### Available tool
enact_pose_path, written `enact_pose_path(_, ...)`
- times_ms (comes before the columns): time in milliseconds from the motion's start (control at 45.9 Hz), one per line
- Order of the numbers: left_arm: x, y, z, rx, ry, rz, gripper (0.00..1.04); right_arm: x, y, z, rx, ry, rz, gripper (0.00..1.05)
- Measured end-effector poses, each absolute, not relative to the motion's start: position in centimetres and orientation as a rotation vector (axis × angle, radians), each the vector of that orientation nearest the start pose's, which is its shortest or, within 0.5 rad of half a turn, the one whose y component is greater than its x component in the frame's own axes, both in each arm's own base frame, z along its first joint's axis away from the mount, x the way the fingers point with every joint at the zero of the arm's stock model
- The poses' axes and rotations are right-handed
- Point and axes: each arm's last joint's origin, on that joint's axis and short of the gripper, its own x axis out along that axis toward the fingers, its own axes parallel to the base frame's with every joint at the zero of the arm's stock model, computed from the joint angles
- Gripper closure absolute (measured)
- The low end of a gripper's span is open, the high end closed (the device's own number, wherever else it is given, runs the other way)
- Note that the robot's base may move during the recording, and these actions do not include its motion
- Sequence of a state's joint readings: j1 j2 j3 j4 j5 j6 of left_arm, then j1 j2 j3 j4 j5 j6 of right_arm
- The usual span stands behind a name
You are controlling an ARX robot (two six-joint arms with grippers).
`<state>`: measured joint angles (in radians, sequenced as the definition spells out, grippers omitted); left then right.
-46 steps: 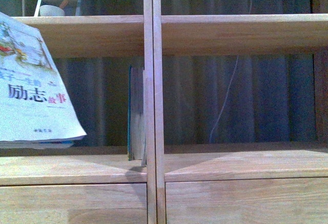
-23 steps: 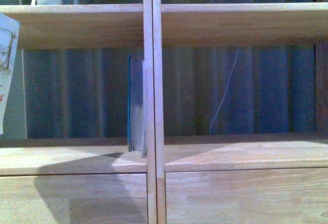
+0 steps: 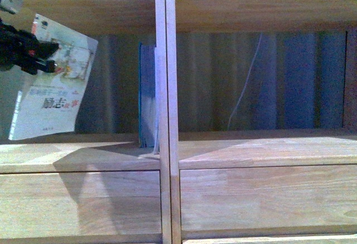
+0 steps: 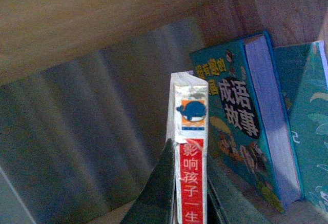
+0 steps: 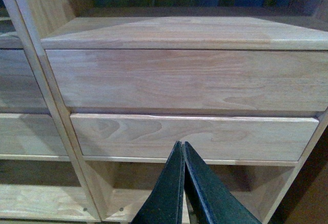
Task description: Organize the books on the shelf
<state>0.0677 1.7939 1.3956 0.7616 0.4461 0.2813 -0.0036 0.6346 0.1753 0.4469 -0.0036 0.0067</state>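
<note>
1. Front view: the left gripper comes in from the left edge, up high just under the upper board of the light-wood shelf. It's clamped on the upper corner of the white paperback. The paperback hangs in the air in front of the left column's open bay, tilted, cover facing the camera, bottom edge just above the bay's floor board. Well apart from it, the teal book stands upright on that same floor board, right up against the centre post. A thin pale cord hangs behind the right bay. The right arm isn't in this shot.
2. Left wrist view: looking along the paperback's red-marked spine, which has a little blue whale logo above the red. A dark finger sits on each side of it, so the left gripper is squeezing the book. Past it, the teal book shows its cartoon cover with big Chinese characters, and a second teal book sits just beside it.
3. Right wrist view: the right gripper points at the shelf's drawer fronts, low down near the lower drawer. Its fingers are pressed together with nothing between them.
</note>
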Motion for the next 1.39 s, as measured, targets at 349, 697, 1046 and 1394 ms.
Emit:
enact_pose_path(349,47.1,0.0,33.8,0.383,-0.404,-0.332,0.98,13.5,0.0,18.8,0.007,0.003,0.0,1.02)
enact_pose_path(697,50.6,-3.0,32.0,0.346,-0.413,-0.353,0.98,12.3,0.0,17.8,0.007,0.006,0.0,1.02)
enact_pose_path(1046,52.7,-6.5,31.0,0.332,-0.412,-0.383,0.98,11.5,0.0,17.2,0.005,-0.017,-0.001,1.02)
enact_pose_path(1394,52.9,-6.4,30.8,0.319,-0.387,-0.325,0.69,10.9,0.0,17.1,0.005,-0.014,0.0,1.02)
